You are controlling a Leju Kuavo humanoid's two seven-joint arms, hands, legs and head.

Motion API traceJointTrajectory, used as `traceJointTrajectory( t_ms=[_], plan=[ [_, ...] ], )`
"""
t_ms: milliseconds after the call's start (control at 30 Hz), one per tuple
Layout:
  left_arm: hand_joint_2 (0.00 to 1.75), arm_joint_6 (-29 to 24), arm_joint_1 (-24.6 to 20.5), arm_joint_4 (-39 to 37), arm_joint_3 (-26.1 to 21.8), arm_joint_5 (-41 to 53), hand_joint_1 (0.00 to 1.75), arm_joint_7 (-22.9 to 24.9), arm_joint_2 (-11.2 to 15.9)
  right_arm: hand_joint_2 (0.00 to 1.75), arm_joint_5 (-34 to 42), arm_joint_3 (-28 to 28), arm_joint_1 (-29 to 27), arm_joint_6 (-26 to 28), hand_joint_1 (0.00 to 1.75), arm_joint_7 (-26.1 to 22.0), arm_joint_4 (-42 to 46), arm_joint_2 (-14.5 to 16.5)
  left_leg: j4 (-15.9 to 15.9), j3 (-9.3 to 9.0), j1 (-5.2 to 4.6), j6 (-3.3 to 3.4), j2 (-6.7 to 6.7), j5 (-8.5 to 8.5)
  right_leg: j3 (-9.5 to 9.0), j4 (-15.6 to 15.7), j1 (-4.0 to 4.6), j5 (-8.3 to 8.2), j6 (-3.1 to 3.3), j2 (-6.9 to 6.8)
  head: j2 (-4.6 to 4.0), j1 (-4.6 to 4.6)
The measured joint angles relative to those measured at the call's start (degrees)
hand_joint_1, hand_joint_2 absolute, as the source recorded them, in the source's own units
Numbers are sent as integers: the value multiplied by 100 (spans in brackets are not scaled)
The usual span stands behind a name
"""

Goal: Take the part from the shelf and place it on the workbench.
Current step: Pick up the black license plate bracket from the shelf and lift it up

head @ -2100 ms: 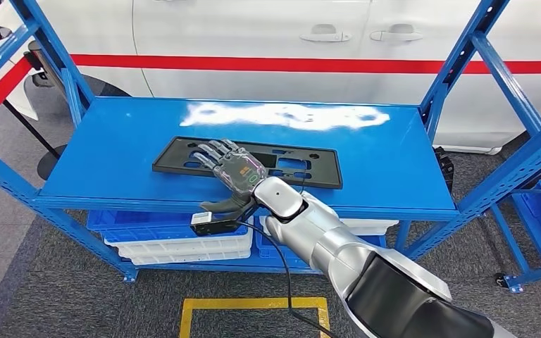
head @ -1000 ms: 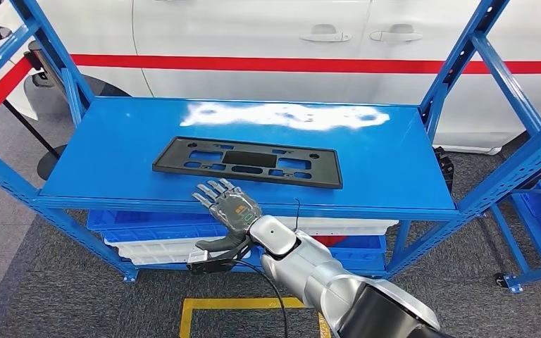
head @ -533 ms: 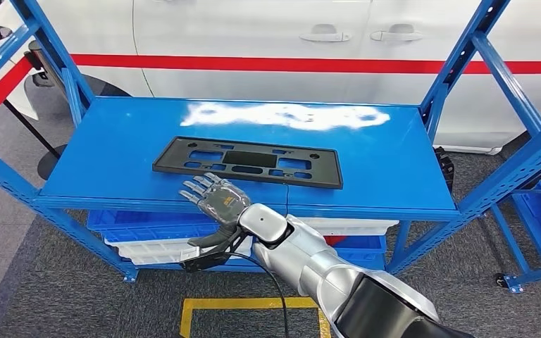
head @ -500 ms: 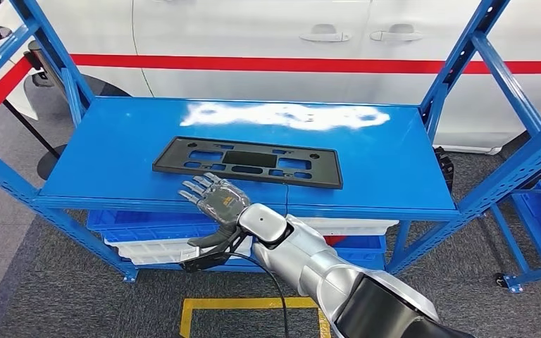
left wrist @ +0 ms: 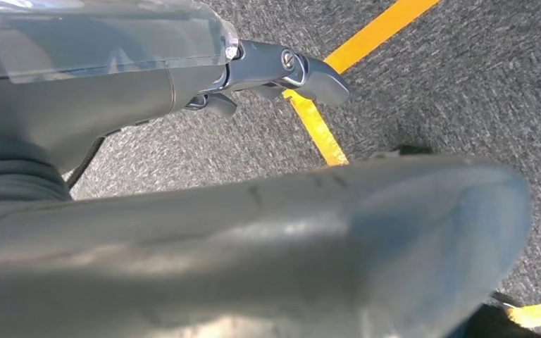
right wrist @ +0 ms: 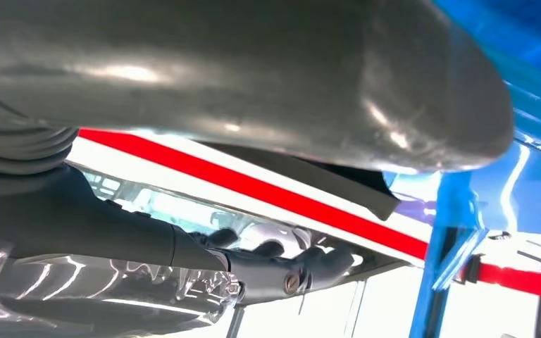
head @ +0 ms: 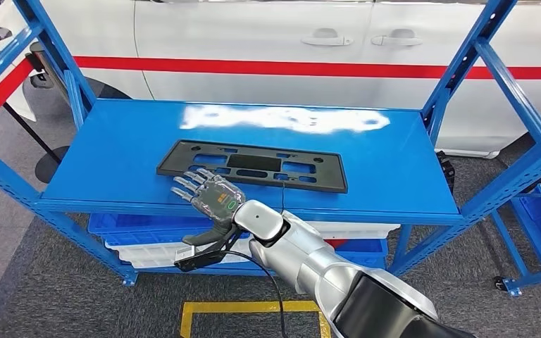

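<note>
On the blue metal shelf (head: 394,158): one flat black plastic plate-frame part (head: 252,164), lying flat. One right hand (head: 210,197), fingers spread, holding nothing, tips over the part's near-left edge; half a second ago it sat off the part. Left wrist view: left hand (left wrist: 268,70) above grey carpet (left wrist: 479,91), finger state unclear.

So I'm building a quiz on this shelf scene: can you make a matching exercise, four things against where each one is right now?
Things:
1. black part
2. right hand
3. white bins
4. yellow floor marking

Places:
A. on the carpet in front of the shelf
B. lying flat on the blue shelf top
C. on the lower level under the shelf top
D. over the front edge of the shelf top, fingers spread, by the part's near left corner

Pairs: 1-B, 2-D, 3-C, 4-A
</note>
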State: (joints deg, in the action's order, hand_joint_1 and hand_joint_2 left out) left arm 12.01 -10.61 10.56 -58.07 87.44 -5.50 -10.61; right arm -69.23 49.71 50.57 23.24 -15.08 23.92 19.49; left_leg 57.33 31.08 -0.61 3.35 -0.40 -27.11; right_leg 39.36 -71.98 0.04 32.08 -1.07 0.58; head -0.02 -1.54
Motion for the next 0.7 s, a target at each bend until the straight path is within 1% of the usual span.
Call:
traceJointTrajectory(
  t_ms=[33, 67, 100, 133, 167, 200, 233, 267, 300, 333, 367, 400, 433, 467, 500, 533, 567, 600, 633, 667, 700],
  plan=[
    [0, -2, 6, 0, 0, 0, 0, -7, 1, 0, -10, 1, -6, -1, 0, 1, 1, -1, 2, -37, 0, -10, -1, -35, 239, -269, -13, 32, 0, -7, 0, -1],
    [0, -4, 14, 0, 0, -1, 0, -13, 1, 0, -21, 3, -14, -1, 0, 1, 1, -2, 3, -91, 1, -23, -2, -79, 386, -342, -22, -39, 4, -14, 0, -1],
    [0, -5, 20, 0, 0, -1, 0, -19, 1, 0, -32, 4, -18, -1, 0, 2, 1, -3, 3, -163, 1, -38, -4, -132, 421, -193, -26, -200, 12, -21, 0, -1],
    [0, -5, 24, 0, 0, -2, 0, -22, 1, 0, -39, 5, -18, -1, 0, 3, 1, -3, 5, -252, 0, -56, -3, -188, 358, 149, -23, -441, 33, -26, 0, -1],
    [0, -5, 34, -2, 0, -3, 0, -26, -3, 0, -47, 7, -18, -2, 0, 4, -2, -6, 4, -324, 2, -78, -1, -250, 266, 592, -8, -781, 70, -32, 0, 0],
    [0, -7, 36, -5, -1, -8, 0, -30, -8, 0, -64, 8, -17, -3, 0, 5, -7, -10, 12, -380, 4, -109, -2, -298, 192, 952, 18, -1019, 112, -34, 0, -4],
    [0, -13, 35, -9, -2, -17, 0, -32, -11, 0, -92, 9, -14, -4, 0, 6, -8, -14, 19, -402, 8, -150, 0, -342, 145, 1205, 43, -1204, 152, -34, 0, -3],
    [0, -21, 33, -13, -3, -27, 0, -37, -15, 0, -135, 13, -9, -5, 0, 7, -8, -16, 26, -411, 17, -188, 2, -374, 137, 1332, 73, -1292, 193, -32, 0, -1],
    [0, -31, 24, -15, -4, -35, 0, -46, -15, 0, -186, 16, 5, -11, 0, 10, -2, -15, 41, -422, 23, -235, 4, -372, 120, 1346, 89, -1235, 230, -28, 0, 1],
    [0, -40, 22, -15, -4, -40, 0, -57, -11, 0, -239, 21, 33, -33, 0, 17, 18, -9, 79, -410, 28, -272, 10, -364, 68, 1387, 77, -1219, 262, -23, 0, 8],
    [0, -42, 22, -14, -4, -40, 0, -71, -8, 0, -285, 27, 78, -71, 0, 24, 39, -5, 197, -374, 33, -302, 12, -324, 1, 1437, 64, -1187, 297, -17, 0, 11],
    [0, -42, 22, -14, -3, -40, 0, -82, -5, 0, -319, 35, 141, -123, 0, 31, 62, 2, 418, -258, 37, -337, 12, -290, -79, 1483, 39, -1160, 323, -14, 0, 10],
    [0, -42, 21, -13, -3, -39, 0, -90, -2, 0, -349, 44, 207, -182, 0, 33, 86, 8, 729, -72, 50, -368, 11, -315, -156, 1526, 13, -1132, 335, -10, 0, 9],
    [0, -39, 22, -13, -2, -39, 0, -97, -1, 0, -378, 54, 264, -246, 0, 30, 106, 10, 1079, 155, 70, -406, 12, -410, -217, 1548, 4, -1094, 343, -7, 0, 8],
    [0, -40, 26, -13, -2, -39, 0, -102, 2, 0, -415, 71, 306, -319, 0, 13, 130, 9, 1385, 390, 94, -446, 12, -572, -270, 1554, -6, -1050, 342, -7, 0, 8],
    [0, -42, 37, -13, -2, -39, 0, -109, 7, 0, -458, 95, 340, -407, 0, -27, 160, -1, 1577, 580, 120, -484, 13, -734, -323, 1552, -16, -1002, 334, -2, 0, 8],
    [0, -48, 48, -13, -2, -42, 0, -117, 13, 0, -497, 131, 377, -499, 0, -86, 197, -14, 1612, 700, 145, -519, 14, -810, -378, 1546, -26, -952, 321, 6, 0, 8],
    [0, -57, 58, -13, -2, -50, 0, -128, 22, 0, -514, 172, 427, -581, 0, -157, 238, -32, 1471, 741, 168, -548, 16, -726, -430, 1534, -38, -903, 302, 17, 0, 8],
    [0, -69, 65, -13, -2, -58, 0, -143, 34, 0, -502, 210, 486, -644, 0, -228, 284, -51, 1162, 706, 190, -573, 18, -473, -480, 1516, -52, -853, 278, 26, 0, 8],
    [0, -83, 74, -14, -2, -66, 0, -160, 45, 0, -464, 244, 546, -682, 0, -285, 332, -75, 755, 632, 214, -594, 21, -122, -519, 1496, -62, -801, 248, 33, 0, 9],
    [0, -95, 82, -14, -2, -70, 0, -175, 54, 0, -418, 276, 599, -704, 0, -329, 379, -101, 401, 563, 216, -593, 21, 132, -542, 1471, -66, -762, 215, 39, 0, 8]
  ],
)
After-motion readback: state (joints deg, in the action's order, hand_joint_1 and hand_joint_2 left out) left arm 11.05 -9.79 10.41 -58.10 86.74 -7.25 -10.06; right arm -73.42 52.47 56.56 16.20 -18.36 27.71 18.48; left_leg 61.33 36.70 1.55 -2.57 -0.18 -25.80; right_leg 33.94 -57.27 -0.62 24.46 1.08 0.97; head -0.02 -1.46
